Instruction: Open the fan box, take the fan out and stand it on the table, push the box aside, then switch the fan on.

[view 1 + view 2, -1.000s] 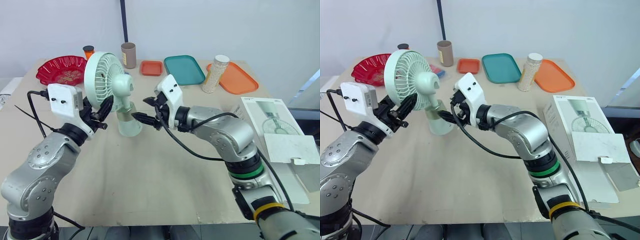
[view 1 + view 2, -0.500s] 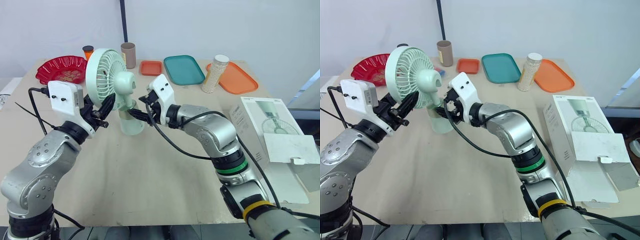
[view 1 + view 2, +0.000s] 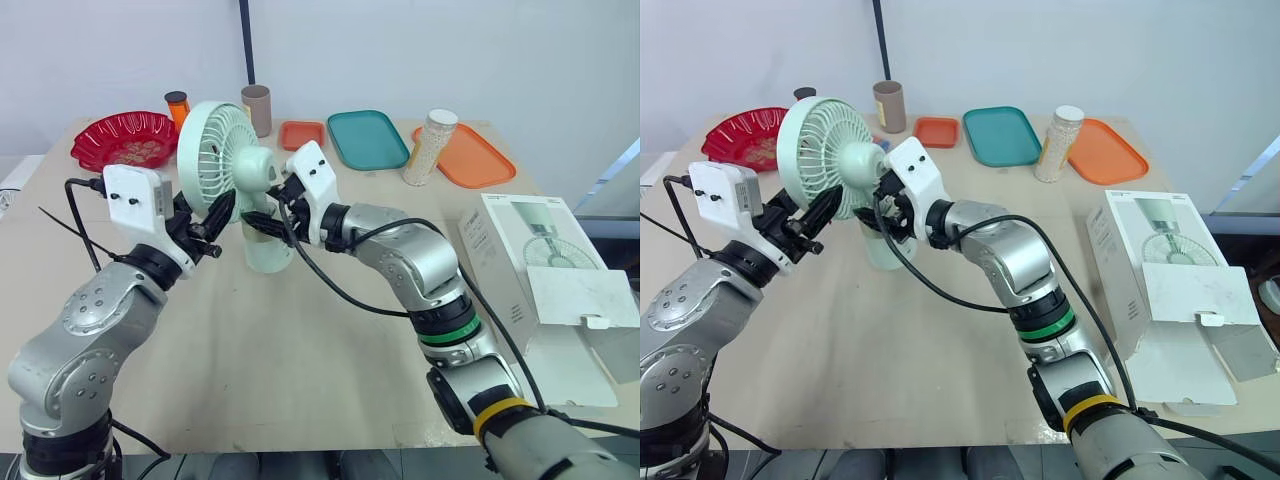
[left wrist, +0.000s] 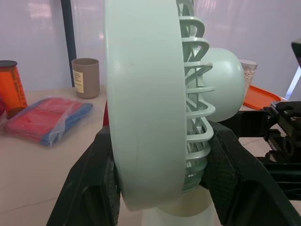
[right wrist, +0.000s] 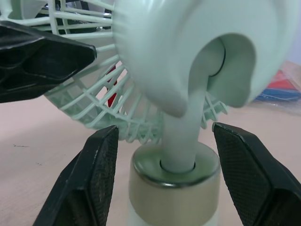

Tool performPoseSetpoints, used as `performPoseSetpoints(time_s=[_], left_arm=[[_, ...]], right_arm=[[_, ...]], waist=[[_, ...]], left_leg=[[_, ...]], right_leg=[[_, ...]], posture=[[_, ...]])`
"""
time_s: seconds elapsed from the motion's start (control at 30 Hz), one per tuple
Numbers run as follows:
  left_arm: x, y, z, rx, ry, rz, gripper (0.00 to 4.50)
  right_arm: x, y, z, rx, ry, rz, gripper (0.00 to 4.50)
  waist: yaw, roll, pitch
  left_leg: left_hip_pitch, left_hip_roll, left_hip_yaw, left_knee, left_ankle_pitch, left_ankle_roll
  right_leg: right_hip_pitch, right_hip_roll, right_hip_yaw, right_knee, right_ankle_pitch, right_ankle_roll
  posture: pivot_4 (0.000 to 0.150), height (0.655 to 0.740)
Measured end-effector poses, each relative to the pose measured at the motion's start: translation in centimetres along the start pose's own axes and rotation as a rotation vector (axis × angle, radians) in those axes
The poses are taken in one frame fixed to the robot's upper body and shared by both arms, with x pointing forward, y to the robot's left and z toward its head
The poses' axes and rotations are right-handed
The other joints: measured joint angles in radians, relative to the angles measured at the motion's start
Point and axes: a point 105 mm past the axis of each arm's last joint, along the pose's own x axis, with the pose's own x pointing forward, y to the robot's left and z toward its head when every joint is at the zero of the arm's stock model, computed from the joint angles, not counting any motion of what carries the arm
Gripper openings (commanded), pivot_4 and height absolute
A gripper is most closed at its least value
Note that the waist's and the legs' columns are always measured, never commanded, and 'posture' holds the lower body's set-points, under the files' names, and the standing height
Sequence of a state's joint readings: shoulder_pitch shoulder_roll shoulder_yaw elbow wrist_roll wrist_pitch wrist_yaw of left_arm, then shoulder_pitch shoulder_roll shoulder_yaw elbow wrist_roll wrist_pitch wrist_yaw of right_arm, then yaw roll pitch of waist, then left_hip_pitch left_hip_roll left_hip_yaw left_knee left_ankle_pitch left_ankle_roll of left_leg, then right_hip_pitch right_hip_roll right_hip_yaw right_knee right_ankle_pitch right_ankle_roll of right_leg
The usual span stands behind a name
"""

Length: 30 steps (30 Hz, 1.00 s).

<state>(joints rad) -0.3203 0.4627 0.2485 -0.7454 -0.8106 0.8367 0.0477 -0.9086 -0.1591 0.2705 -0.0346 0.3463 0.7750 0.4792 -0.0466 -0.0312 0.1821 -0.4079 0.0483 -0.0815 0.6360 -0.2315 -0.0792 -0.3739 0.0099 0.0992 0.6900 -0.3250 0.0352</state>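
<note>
The pale green fan (image 3: 222, 156) is held upright above the table, its round base (image 3: 268, 252) off the tabletop. My left gripper (image 3: 214, 224) is shut on the fan: in the left wrist view one finger (image 4: 91, 188) presses the front rim of the cage and the other sits against the rear grille. My right gripper (image 3: 266, 214) is open around the fan's neck. Its fingers (image 5: 96, 174) stand either side of the stem (image 5: 181, 141), clear of the base collar. The white fan box (image 3: 545, 255) lies at the table's right edge, flap open.
Along the back of the table stand a red bowl (image 3: 122, 140), a dark-capped orange jar (image 3: 177, 103), a brown cup (image 3: 257, 110), a small orange tray (image 3: 303, 135), a teal tray (image 3: 368, 138), a grain jar (image 3: 432, 147) and an orange tray (image 3: 470, 158). A red and blue packet (image 4: 51, 120) lies behind the fan.
My right gripper has moved left, further in around the fan's neck. The fan and my left gripper have shifted slightly right.
</note>
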Motion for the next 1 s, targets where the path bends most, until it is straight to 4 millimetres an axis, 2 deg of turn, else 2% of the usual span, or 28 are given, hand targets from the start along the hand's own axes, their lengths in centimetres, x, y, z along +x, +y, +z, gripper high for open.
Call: performPoseSetpoints(time_s=[0.43,0.47,0.53,1.0], left_arm=[[0.02,0.01,-0.09,-0.004,0.003,0.008,1.9],[0.02,0.02,-0.1,-0.004,0.003,0.008,1.9],[0.02,0.02,-0.11,-0.005,0.004,0.009,1.9],[-0.16,0.12,-0.22,0.003,0.005,0.017,1.9]], right_arm=[[0.21,-0.02,-0.22,-0.012,0.006,0.006,3.25],[0.21,-0.01,-0.22,-0.012,0.006,0.007,2.71],[0.23,0.08,-0.19,-0.012,0.005,0.012,2.13],[0.17,0.08,-0.21,-0.012,0.007,0.02,2.13]], waist=[[0.0,0.0,0.0],[0.0,0.0,0.0],[0.0,0.0,0.0],[0.0,0.0,0.0]], left_leg=[[0.0,0.0,0.0,0.0,0.0,0.0],[0.0,0.0,0.0,0.0,0.0,0.0],[0.0,0.0,0.0,0.0,0.0,0.0],[0.0,0.0,0.0,0.0,0.0,0.0]], right_leg=[[0.0,0.0,0.0,0.0,0.0,0.0],[0.0,0.0,0.0,0.0,0.0,0.0],[0.0,0.0,0.0,0.0,0.0,0.0],[0.0,0.0,0.0,0.0,0.0,0.0]], posture=[[0.15,0.74],[0.15,0.74],[0.15,0.74],[0.15,0.74]])
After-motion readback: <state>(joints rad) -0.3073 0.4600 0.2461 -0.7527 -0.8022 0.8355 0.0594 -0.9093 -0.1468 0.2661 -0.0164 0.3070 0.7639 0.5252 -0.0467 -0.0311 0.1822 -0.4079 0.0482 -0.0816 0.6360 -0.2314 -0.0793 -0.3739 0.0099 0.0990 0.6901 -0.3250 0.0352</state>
